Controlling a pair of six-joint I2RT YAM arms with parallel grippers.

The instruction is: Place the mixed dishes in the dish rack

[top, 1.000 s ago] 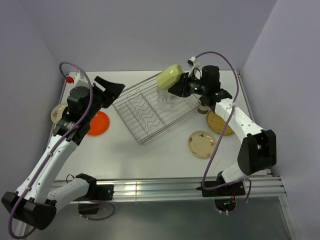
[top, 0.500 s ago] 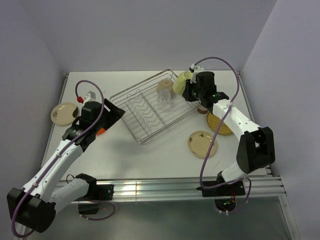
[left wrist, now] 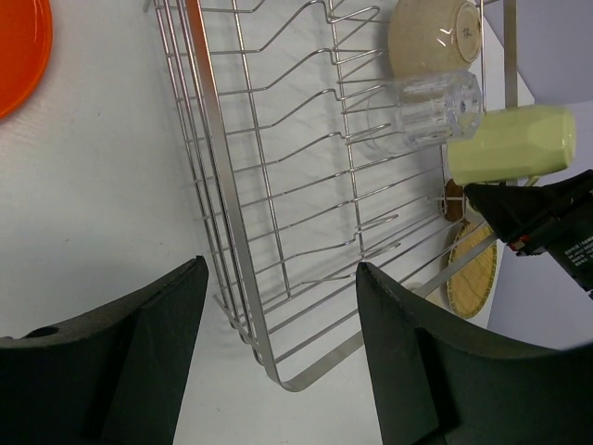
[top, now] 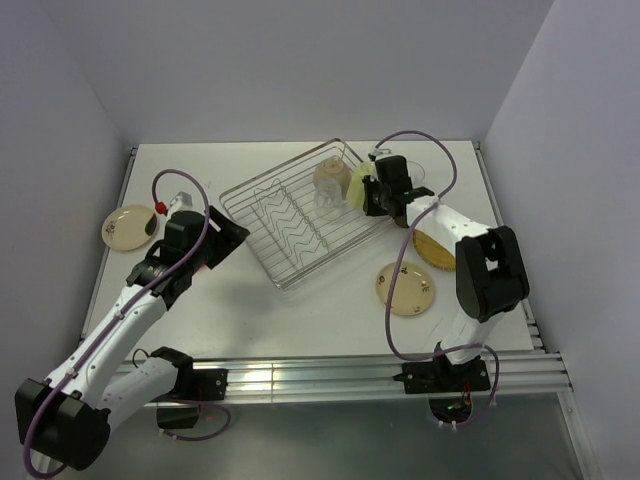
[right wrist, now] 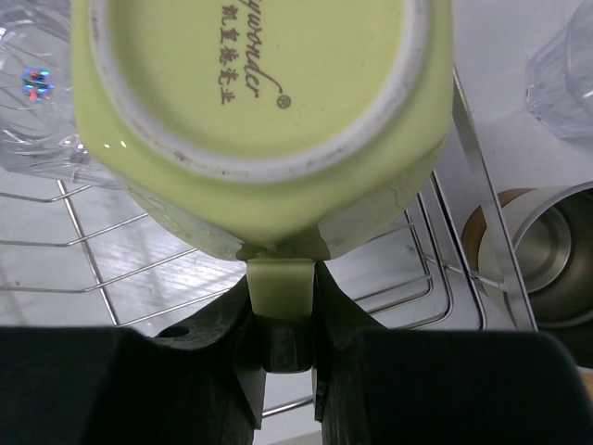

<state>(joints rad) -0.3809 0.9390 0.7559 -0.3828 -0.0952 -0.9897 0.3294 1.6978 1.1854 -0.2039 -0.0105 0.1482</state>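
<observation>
Pale-green mug (right wrist: 259,102) fills the upper half of the right wrist view, with its stamped base facing the camera. Your right gripper (right wrist: 283,311) has its jaws pressed onto the mug's handle, pinching it from both sides. In the top view the mug is right of centre, turned upside down at the right-hand edge of the rack (top: 285,225). You cannot tell whether it touches the wires.

Inside the rack, toward the upper right of the left wrist view, a clear glass (left wrist: 422,111) stands upside down. Just above it sits an upturned bowl (left wrist: 435,32), with its base showing.

Your left gripper (left wrist: 278,357) hangs over the rack's near rim at the bottom of that view. Its jaws are spread wide with nothing between them. An orange plate (left wrist: 18,46) shows in the upper left corner, on the white table (top: 330,320).

Outside the rack (all seen from the top view):
- A cream plate (top: 127,227) lies at the far left.
- A second cream plate (top: 405,288) lies right of centre, lower down.
- A woven plate (top: 437,250) lies just above that one.

At the right edge of the right wrist view stand a steel cup (right wrist: 533,246) and a second glass (right wrist: 565,74).
</observation>
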